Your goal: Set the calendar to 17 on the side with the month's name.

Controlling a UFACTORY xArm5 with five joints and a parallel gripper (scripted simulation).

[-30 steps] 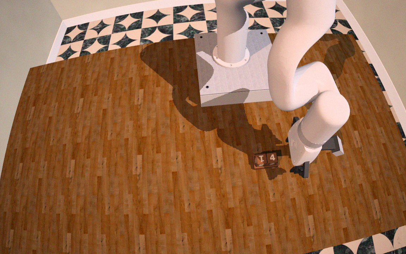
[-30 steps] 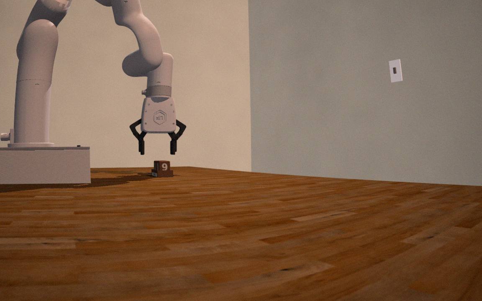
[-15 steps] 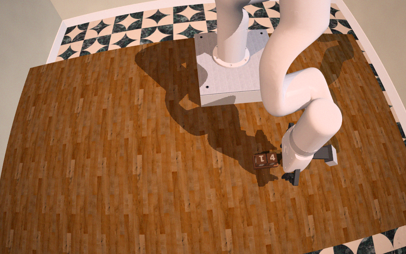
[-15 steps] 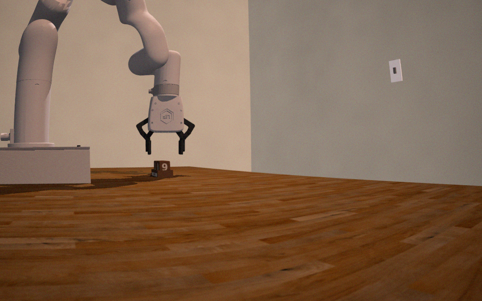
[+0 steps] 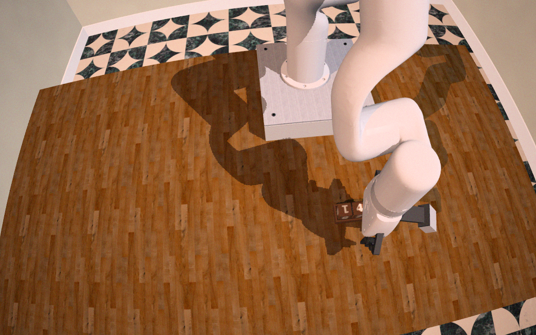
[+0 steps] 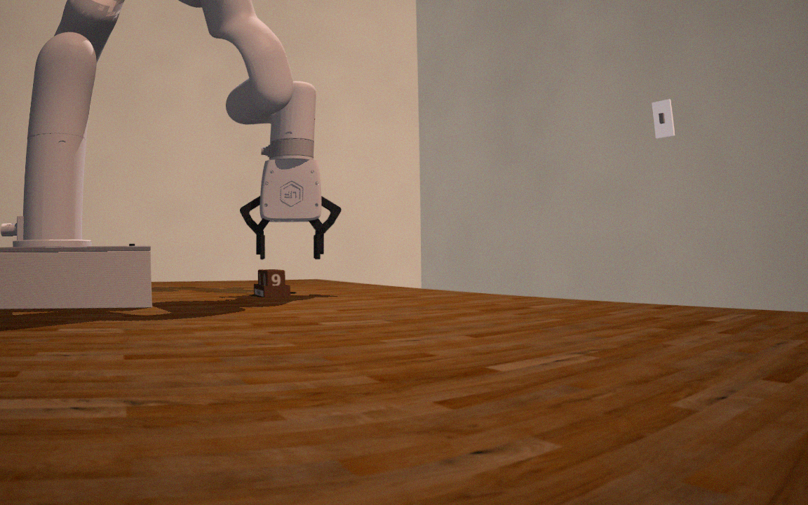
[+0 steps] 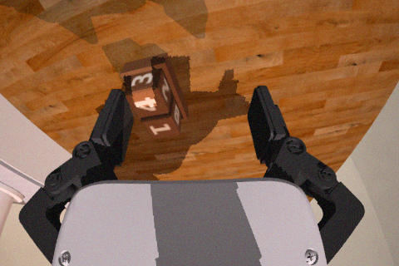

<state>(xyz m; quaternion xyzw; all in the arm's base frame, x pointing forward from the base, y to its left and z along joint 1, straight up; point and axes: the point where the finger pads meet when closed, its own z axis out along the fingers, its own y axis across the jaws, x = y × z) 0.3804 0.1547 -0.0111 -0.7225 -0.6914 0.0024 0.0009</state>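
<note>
from the top, can see two cubes (image 5: 345,209) (image 6: 275,279) (image 7: 146,101) in the tray (image 5: 347,222) (image 6: 281,292) (image 7: 179,91), partly covered by the gripper (image 5: 374,208) (image 6: 290,256) (image 7: 189,101), well apart from the table (image 5: 137,208) (image 6: 457,389) (image 7: 249,58) edges.
from the exterior, hovers wide open above the tray, with air between.
from the wrist, shows more room toward the picture's right finger (left is tight).

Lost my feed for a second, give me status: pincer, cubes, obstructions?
Pincer open, empty, above the table. Both cubes side by side in tray, 4 and 1 on top. No obstruction seen.
</note>
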